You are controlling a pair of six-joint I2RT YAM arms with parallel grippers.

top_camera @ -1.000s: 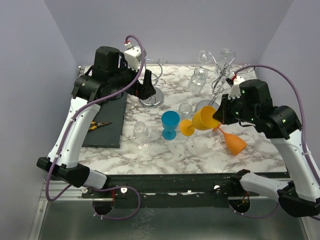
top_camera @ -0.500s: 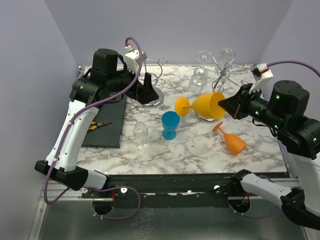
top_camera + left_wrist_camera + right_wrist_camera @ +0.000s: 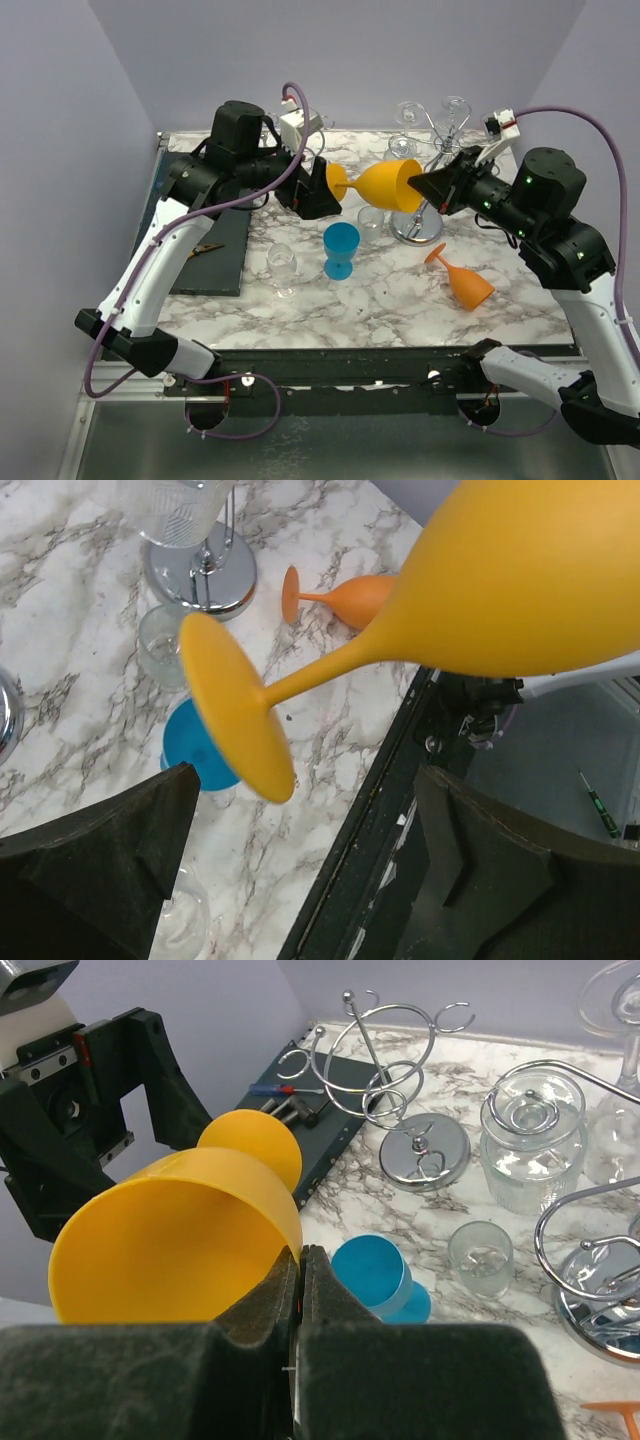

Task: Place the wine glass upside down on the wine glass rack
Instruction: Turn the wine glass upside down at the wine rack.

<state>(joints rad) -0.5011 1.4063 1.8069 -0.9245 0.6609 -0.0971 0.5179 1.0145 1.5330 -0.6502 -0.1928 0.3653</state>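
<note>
My right gripper (image 3: 432, 187) is shut on the rim of a yellow wine glass (image 3: 388, 185) and holds it on its side in the air, with the foot (image 3: 337, 183) pointing left. In the right wrist view the fingertips (image 3: 300, 1260) pinch the rim of the bowl (image 3: 170, 1230). My left gripper (image 3: 318, 196) is open, just left of and below the foot. In the left wrist view the foot (image 3: 235, 705) hangs above the gap between its fingers (image 3: 100, 850). A chrome spiral rack (image 3: 420, 1150) stands empty at the back left.
A second chrome rack (image 3: 420, 228) at the back right holds clear glasses (image 3: 525, 1155). A blue glass (image 3: 340, 248), two clear glasses (image 3: 283, 262) (image 3: 371, 220) and an orange glass on its side (image 3: 465, 280) are on the marble. A dark mat (image 3: 215, 245) with tools lies left.
My right gripper has carried the yellow glass up and to the left. My left arm has swung right, bringing its open gripper under the glass's foot.
</note>
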